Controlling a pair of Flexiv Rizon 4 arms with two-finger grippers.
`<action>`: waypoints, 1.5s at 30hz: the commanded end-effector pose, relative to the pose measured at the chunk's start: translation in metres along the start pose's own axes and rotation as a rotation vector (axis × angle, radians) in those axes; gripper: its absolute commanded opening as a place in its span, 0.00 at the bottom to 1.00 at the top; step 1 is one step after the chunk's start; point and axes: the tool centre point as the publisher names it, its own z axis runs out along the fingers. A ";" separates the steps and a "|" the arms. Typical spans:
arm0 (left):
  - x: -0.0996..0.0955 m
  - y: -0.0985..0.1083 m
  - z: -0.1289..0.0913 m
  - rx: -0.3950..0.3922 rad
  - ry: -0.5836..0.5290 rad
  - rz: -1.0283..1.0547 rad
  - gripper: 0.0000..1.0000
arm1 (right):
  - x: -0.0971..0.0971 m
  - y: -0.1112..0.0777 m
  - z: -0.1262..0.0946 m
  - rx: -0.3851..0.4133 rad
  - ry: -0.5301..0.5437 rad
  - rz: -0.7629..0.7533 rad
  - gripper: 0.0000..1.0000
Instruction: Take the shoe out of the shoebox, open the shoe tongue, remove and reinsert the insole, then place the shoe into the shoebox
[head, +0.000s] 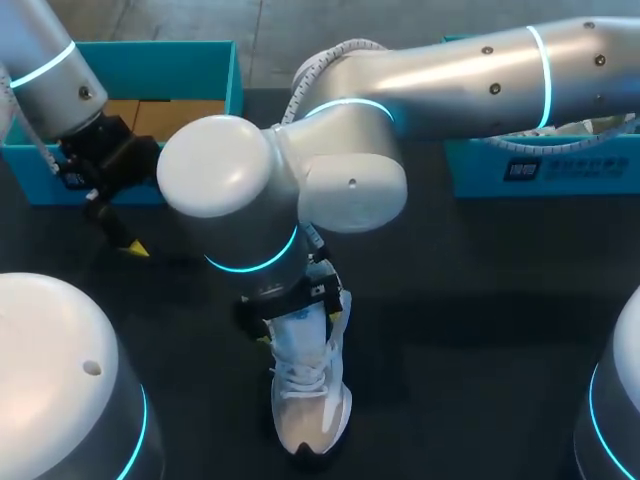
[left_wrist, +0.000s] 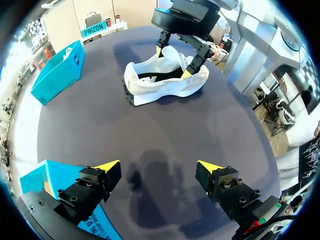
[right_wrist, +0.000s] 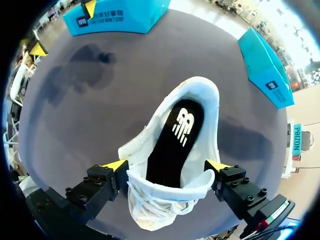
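A white sneaker (head: 312, 400) stands upright on the dark table, toe toward the front edge. Its black insole (right_wrist: 175, 142) with a white logo lies inside. My right gripper (right_wrist: 166, 165) is open, low over the shoe, one finger on each side of it at the tongue (right_wrist: 167, 187); whether they touch the shoe is unclear. The left wrist view shows the sneaker (left_wrist: 165, 82) ahead with the right gripper (left_wrist: 172, 62) straddling it. My left gripper (left_wrist: 159, 166) hangs open and empty above the table beside a blue shoebox (head: 215, 70) at the back left.
A second blue box (head: 540, 165) stands at the back right, under my right arm, which crosses above the table to the middle. Bare tabletop (head: 480, 330) lies right of the shoe and between the shoe and my left gripper.
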 end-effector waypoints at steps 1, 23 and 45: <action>-0.001 -0.001 0.000 -0.004 0.002 -0.002 1.00 | 0.002 -0.009 -0.003 -0.026 0.010 0.667 1.00; 0.002 -0.009 0.005 -0.017 0.005 -0.006 1.00 | -0.015 -0.018 -0.027 -0.071 -0.008 0.680 1.00; 0.002 -0.012 0.004 -0.020 0.004 -0.029 1.00 | -0.012 -0.041 -0.044 -0.067 0.057 0.686 1.00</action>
